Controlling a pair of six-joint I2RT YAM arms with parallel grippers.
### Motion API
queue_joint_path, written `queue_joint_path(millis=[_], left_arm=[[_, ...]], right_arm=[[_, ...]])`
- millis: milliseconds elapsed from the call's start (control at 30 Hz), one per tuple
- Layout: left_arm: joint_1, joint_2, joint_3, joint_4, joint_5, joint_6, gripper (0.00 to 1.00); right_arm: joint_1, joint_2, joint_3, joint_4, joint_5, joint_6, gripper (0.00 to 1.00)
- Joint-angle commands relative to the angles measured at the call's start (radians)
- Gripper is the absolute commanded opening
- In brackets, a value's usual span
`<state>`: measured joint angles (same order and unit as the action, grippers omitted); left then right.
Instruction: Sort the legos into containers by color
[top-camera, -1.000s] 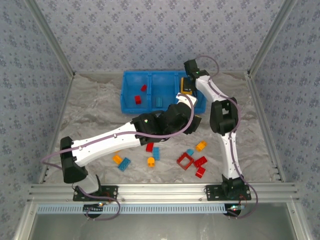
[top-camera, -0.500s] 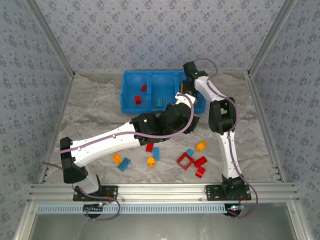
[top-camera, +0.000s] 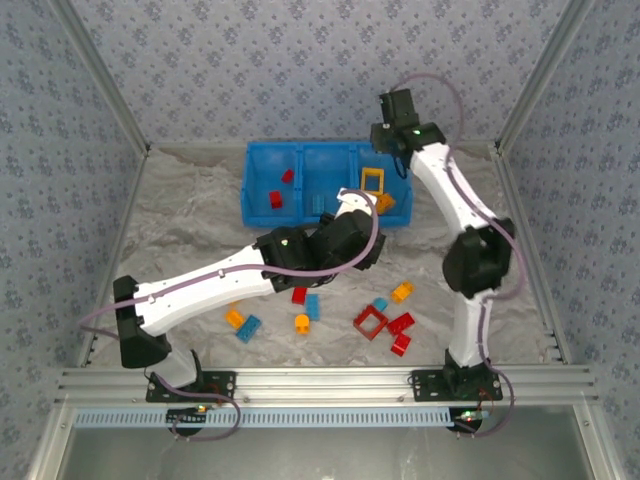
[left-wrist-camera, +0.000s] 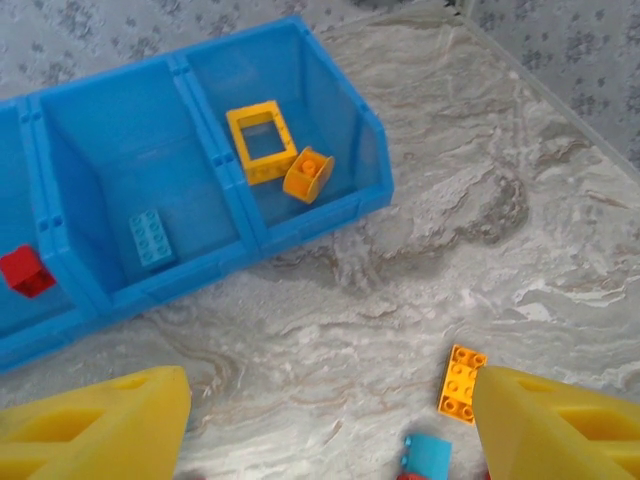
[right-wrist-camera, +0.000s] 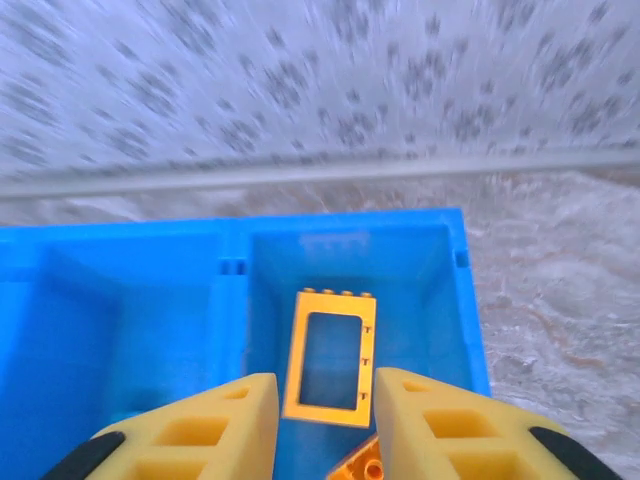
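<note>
Lying beneath right claw (right-wrist-camera: 322, 385): yellow frame (right-wrist-camera: 335, 300)

Yellow frame (right-wrist-camera: 335, 302) — flat, right tray compartment (right-wrist-camera: 440, 280)

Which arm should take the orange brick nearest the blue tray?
Left. The left gripper, open, hangs over the table near that orange brick; the right gripper is above the tray's end compartment.

1. Orange brick (right-wrist-camera: 358, 467), right compartment (right-wrist-camera: 430, 300) of the tray (right-wrist-camera: 120, 232): cut off by the bottom edge.
2. Wallpaper (right-wrist-camera: 300, 80) behind the tray: blurred.
3. Tray's left compartment (left-wrist-camera: 12, 200): cropped in the left wrist view.
</note>
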<state>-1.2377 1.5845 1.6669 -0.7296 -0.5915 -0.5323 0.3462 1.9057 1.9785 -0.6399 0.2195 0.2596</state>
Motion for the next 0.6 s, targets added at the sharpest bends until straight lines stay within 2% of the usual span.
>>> queue_joint_path(millis=[0, 67, 133, 267, 400, 567], left_arm=[[0.026, -0.088, -0.067, -0.084, -0.003, -0.120, 0.75], [0.047, -0.126, -0.134, -0.098, 0.015, -0.176, 0.75], [0.069, -0.155, -0.197, -0.095, 0.084, -0.212, 0.75], [0.092, -0.170, -0.301, 0.011, 0.284, -0.180, 0.75], [0.102, -0.083, -0.346, 0.079, 0.443, -0.173, 0.72], [0.109, 0.098, -0.345, 0.153, 0.605, -0.167, 0.67]], right_arm=[[0.050, -0.216, -0.186, 0.085, 0.011, -0.033, 0.36], [0.084, -0.368, -0.330, 0.111, 0.000, -0.030, 0.37], [0.121, -0.513, -0.457, 0.124, -0.017, -0.028, 0.39], [0.222, -0.801, -0.694, 0.077, -0.046, 0.005, 0.40], [0.309, -1.055, -0.873, -0.015, -0.126, 0.067, 0.40], [0.357, -1.279, -0.918, -0.235, -0.282, 0.199, 0.42]])
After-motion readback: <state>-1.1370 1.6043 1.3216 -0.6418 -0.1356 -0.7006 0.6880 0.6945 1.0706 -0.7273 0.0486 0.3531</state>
